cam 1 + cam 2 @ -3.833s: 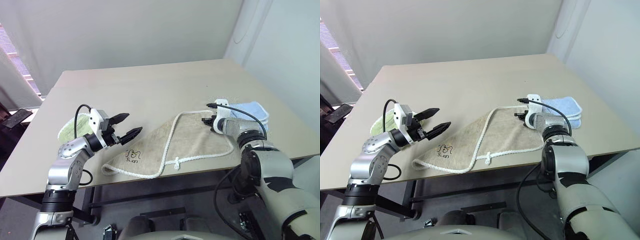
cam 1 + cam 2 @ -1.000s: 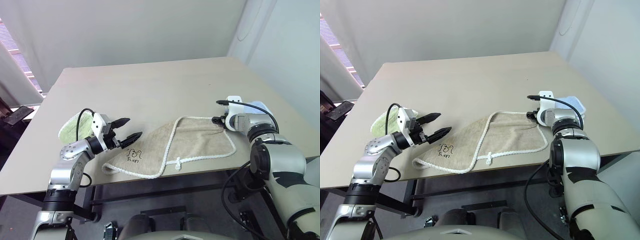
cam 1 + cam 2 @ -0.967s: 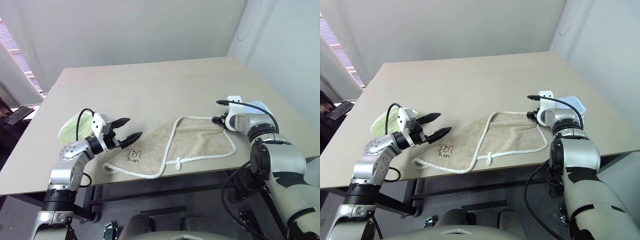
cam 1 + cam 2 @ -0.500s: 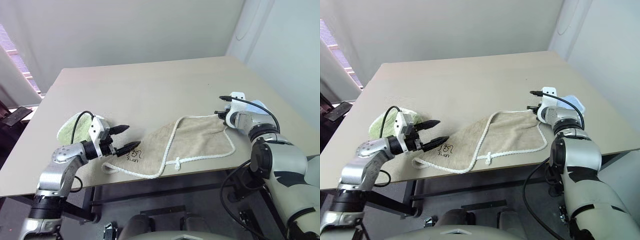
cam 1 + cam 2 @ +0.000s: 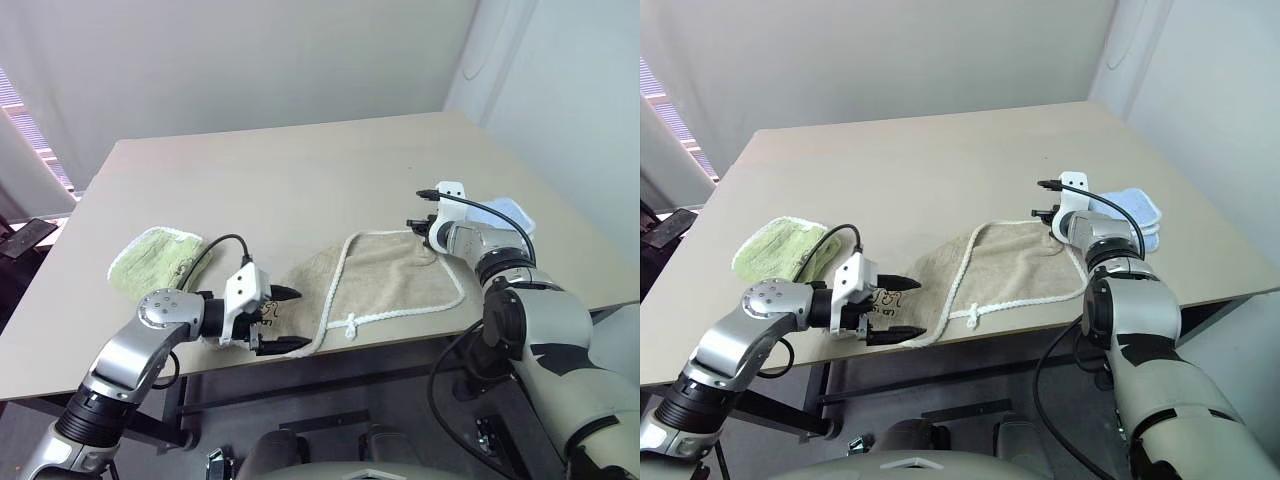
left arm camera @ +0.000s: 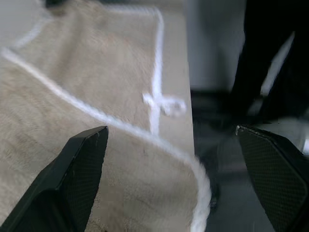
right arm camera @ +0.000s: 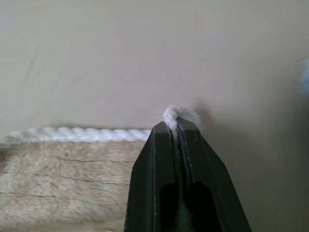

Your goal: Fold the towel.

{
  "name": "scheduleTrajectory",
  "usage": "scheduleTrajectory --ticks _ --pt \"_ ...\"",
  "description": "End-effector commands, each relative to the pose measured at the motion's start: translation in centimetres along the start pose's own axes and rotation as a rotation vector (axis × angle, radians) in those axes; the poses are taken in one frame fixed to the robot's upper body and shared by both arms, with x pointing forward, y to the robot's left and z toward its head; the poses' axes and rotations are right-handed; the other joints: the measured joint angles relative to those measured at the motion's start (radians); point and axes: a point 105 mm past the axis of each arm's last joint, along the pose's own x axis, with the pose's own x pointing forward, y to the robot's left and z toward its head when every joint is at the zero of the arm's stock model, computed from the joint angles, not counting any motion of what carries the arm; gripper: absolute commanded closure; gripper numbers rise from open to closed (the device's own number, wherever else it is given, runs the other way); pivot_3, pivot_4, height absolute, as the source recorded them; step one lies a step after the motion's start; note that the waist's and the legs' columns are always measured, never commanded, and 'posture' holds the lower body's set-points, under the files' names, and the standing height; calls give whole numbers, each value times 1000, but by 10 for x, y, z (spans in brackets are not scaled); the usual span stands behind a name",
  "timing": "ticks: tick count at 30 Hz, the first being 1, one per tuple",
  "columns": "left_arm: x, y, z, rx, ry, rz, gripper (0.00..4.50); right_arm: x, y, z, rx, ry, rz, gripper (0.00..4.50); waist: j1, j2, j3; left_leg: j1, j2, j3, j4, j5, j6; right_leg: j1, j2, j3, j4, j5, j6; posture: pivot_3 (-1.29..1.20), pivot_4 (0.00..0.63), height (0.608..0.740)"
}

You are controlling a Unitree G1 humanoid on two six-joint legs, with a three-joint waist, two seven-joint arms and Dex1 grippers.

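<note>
Right gripper (image 7: pixel 177 126): fingers pinched on the white corded far-right corner of the beige terry towel (image 5: pixel 385 275). Left gripper (image 5: pixel 281 319): fingers spread wide over the towel's near-left end. Towel lies flat at the near edge of the tan bench (image 5: pixel 300 180), between a light green folded cloth (image 5: pixel 155 257) left and a light blue folded cloth (image 5: pixel 1130 207) right.

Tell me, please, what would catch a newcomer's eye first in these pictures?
The beige terry towel with white rope edging lies spread near the front edge of the pale tabletop. The right gripper is shut on the towel's far right corner, a tuft of cord poking out between its fingers. The left gripper hangs open at the towel's near left end, beside a folded light green cloth.
</note>
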Motion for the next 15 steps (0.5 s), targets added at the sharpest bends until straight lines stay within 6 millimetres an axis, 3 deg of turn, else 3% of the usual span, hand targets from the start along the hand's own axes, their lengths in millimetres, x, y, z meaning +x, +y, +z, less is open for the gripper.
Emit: scheduleTrajectory --ticks 1,7,15 --pt "8 1 -12 154 75 -3 0 -4 8 30 -39 -94 8 4490 0 0 0 0 0 0 0 0 0 0 0 0 0 0 0 0 0 736" --pt "14 6 -24 223 68 -6 0 -4 5 28 -48 -89 -12 4490 1 0 0 0 0 0 0 0 0 0 -1 0 0 0 0 0 0 736" --pt "21 21 -62 279 157 -38 0 -3 3 25 -69 -78 -31 4490 4 1 -1 0 0 0 0 0 0 0 -1 0 0 0 0 0 0 736"
